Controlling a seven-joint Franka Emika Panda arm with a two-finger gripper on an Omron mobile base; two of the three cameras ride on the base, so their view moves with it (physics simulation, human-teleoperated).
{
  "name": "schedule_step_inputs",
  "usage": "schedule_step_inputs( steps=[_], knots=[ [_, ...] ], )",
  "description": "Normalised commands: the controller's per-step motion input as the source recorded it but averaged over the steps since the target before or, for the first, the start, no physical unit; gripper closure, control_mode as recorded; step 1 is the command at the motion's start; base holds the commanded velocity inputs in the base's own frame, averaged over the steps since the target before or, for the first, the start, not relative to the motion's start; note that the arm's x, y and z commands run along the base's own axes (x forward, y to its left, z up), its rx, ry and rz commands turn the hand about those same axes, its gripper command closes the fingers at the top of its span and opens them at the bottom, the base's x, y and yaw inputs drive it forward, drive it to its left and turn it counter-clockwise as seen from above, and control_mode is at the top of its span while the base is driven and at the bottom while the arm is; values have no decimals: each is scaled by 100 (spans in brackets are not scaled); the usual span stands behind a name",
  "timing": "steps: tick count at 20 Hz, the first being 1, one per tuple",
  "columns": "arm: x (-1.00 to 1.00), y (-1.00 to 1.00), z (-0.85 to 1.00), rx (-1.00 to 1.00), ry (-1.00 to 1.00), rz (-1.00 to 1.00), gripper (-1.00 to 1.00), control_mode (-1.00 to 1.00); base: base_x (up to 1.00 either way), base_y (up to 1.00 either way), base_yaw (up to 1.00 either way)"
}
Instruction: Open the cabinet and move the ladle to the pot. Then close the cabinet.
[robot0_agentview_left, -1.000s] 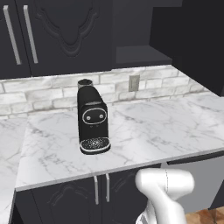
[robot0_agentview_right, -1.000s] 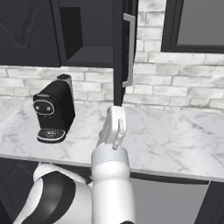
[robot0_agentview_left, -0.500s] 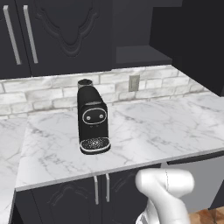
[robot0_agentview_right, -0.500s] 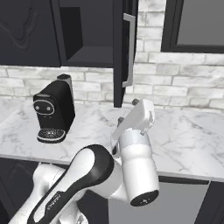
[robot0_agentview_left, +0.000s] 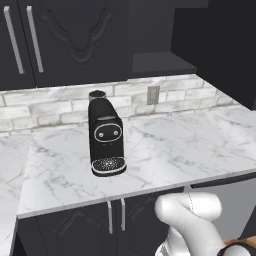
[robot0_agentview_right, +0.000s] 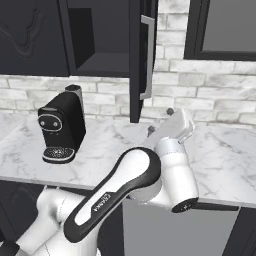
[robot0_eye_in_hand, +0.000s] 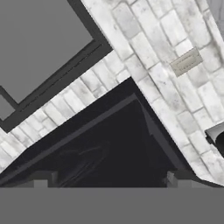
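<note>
Glossy white arm of rounded, bulbous segments — a black elbow band carries small white lettering — dark joints.

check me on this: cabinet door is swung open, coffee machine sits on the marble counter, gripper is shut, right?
Not quite: the gripper is open, its fingertips standing wide apart in the hand view. The rest holds: the cabinet door is swung open and the coffee machine sits on the marble counter.

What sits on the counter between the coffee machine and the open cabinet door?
Nothing: in the right base view, bare marble counter separates the coffee machine from the door.
</note>
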Motion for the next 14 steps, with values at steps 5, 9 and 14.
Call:
schedule_step_inputs(
  steps=[5,9,14],
  knots=[
    [48,0,0,0,9,14,-100,-100,0,0,0],
    [38,-7,0,0,1,13,-100,-100,0,0,0],
    [7,1,0,0,-4,12,-100,-100,0,0,0]
  ],
)
